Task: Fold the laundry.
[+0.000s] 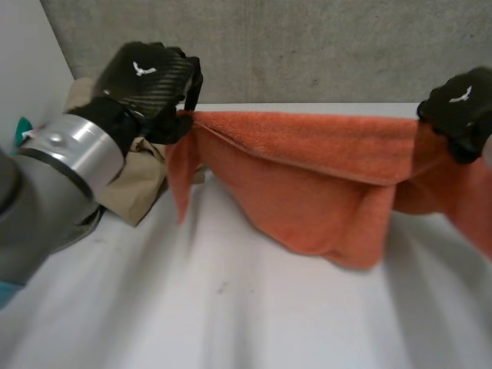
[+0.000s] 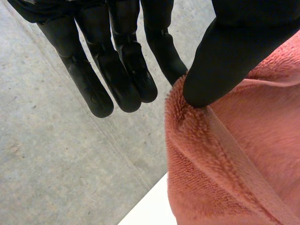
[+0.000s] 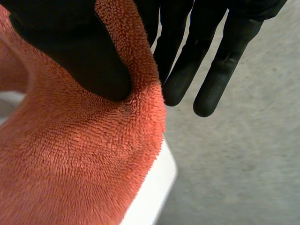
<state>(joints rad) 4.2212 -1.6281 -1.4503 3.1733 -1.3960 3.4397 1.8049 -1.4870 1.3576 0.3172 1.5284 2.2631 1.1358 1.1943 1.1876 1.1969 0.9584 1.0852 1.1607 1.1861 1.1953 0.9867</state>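
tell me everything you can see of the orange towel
The orange towel is fluffy terry with a flat hemmed edge. It is held up and stretched above the far side of the white table, sagging in the middle in loose folds. The left hand pinches one upper end between thumb and fingers, the right hand the other.

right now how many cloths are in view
4: an orange towel held between the left hand and right hand; a beige cloth beside the left hand; parts of a green cloth and a grey cloth by the left arm. Others may be hidden.
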